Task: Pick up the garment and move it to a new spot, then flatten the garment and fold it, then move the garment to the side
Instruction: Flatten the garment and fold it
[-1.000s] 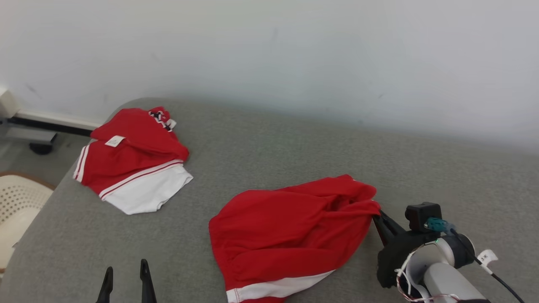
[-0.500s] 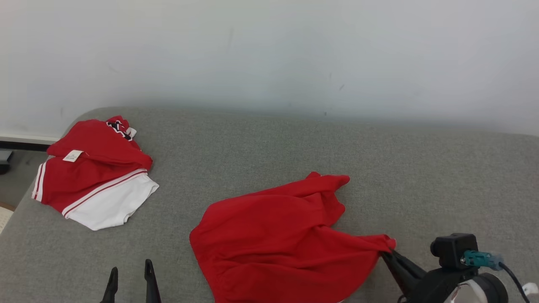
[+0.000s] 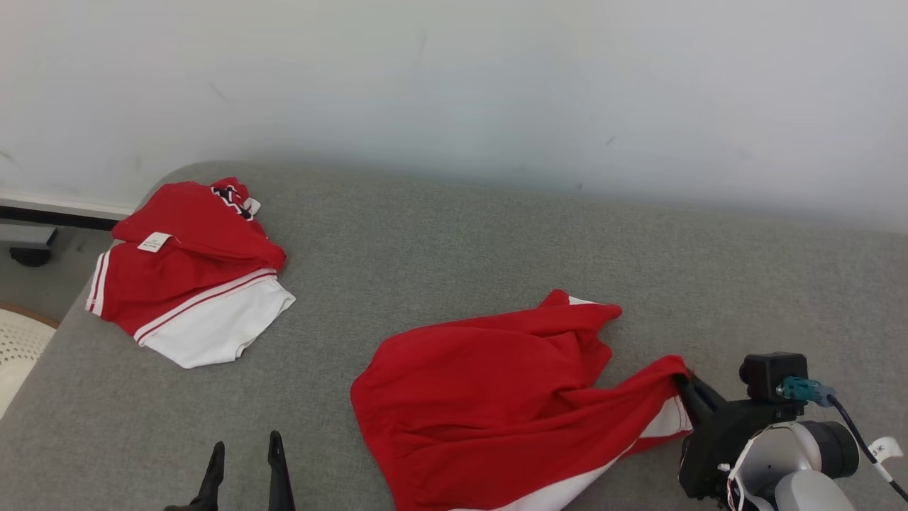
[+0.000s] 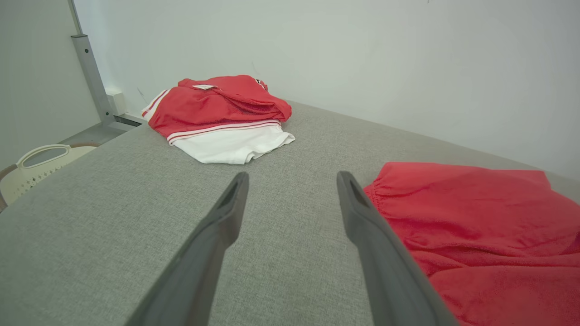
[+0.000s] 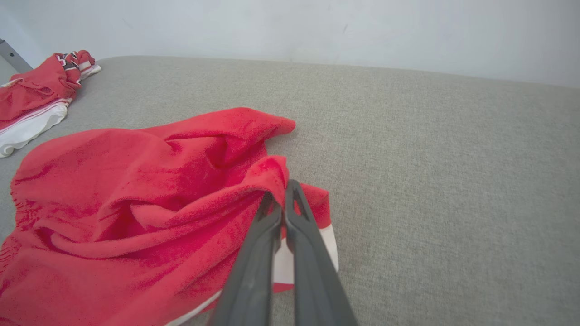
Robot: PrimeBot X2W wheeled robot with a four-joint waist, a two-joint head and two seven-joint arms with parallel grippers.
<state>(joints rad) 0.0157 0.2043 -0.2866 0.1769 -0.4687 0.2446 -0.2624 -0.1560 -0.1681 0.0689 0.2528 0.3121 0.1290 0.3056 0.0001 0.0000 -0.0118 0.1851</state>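
- The garment (image 3: 489,390) is seen as a bright red cloth with a white band (image 3: 567,490) along its near edge; it is crumpled, with deep folds running across it toward its right end.
- It is laid on the grey fabric-covered desk (image 3: 454,241), in the near half and right of the middle, and one peak of cloth is turned toward the wall (image 3: 454,85).
- Its right corner is drawn into a pinched, slightly raised tip, where a second strip of white is exposed just beside the grip.
- That corner is held by the right claw (image 3: 684,383), whose two dark fingers are pressed together on the cloth, as is shown plainly in the right wrist view (image 5: 278,194).
- The left claw (image 3: 245,443) is held over the bare desk just left of the garment, its fingers spread wide with nothing between them.
- A second red and white garment pile (image 3: 188,284), marked by a small white label (image 3: 154,242), is placed well apart at the far left corner.
- A cream perforated basket (image 4: 41,158) is seen beyond the left edge of the desk.
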